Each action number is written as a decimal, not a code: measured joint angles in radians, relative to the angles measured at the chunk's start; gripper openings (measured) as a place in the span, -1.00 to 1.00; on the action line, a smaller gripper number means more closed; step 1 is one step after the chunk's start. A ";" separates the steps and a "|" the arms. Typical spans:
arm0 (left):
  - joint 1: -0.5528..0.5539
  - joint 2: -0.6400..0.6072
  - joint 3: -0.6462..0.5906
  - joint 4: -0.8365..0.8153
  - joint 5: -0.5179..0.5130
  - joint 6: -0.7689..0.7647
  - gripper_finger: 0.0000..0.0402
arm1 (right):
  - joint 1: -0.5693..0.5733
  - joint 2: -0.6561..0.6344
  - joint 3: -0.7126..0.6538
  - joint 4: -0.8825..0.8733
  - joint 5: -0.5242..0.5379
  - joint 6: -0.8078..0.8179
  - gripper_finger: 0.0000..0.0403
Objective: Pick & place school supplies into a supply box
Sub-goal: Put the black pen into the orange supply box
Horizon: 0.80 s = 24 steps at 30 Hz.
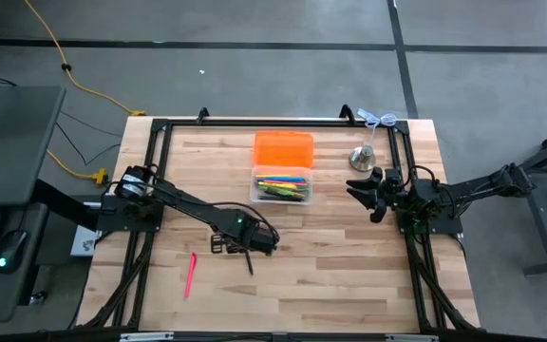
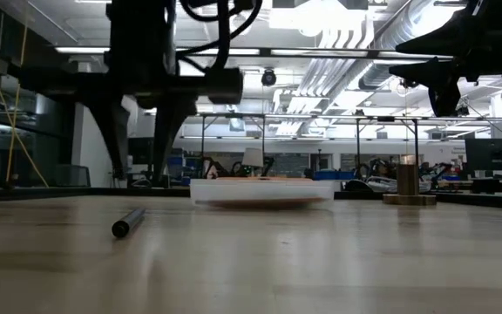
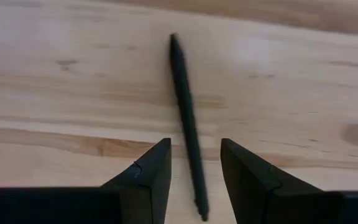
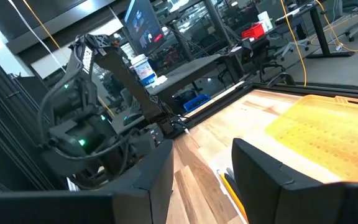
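Your left gripper (image 3: pixel 194 171) hangs low over the black pen (image 3: pixel 186 121), on the near side of the supply box (image 1: pixel 281 185) and a little toward the left arm's base. Its fingers stand apart with the pen running between them, and neither finger touches it yet. Nothing is held.

The risk here is the pen's shape. It is thin, round and smooth, lying flat on bare wood, and it sits slightly skewed to the line of the fingers. If you close while one finger reaches it first, I'd expect it to roll or pivot away rather than seat between the pads. Descend too little and the tips may only graze its top; descend too far and they jam against the table (image 1: pixel 349 275).

The table is pale, planked wood with visible grain. The supply box is clear plastic, rectangular, already holding a bundle of coloured pens and pencils. An orange piece (image 1: pixel 283 149) of like size lies touching its far side. A pink pen (image 1: pixel 190 274) lies farther from the box than the black one, toward the near left corner.

Your right gripper (image 1: pixel 373 195) waits beside the box on the right, fingers parted and empty, near the silver bell (image 1: pixel 362 158).
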 joint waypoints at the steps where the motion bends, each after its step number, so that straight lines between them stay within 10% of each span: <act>1: 0.000 0.000 -0.012 0.013 0.010 -0.004 -0.16 | 0.000 0.000 0.000 0.000 0.000 0.000 -0.30; 24: 0.000 0.034 -0.128 0.163 -0.005 -0.006 -0.16 | 0.000 0.000 0.000 0.000 0.000 0.004 -0.30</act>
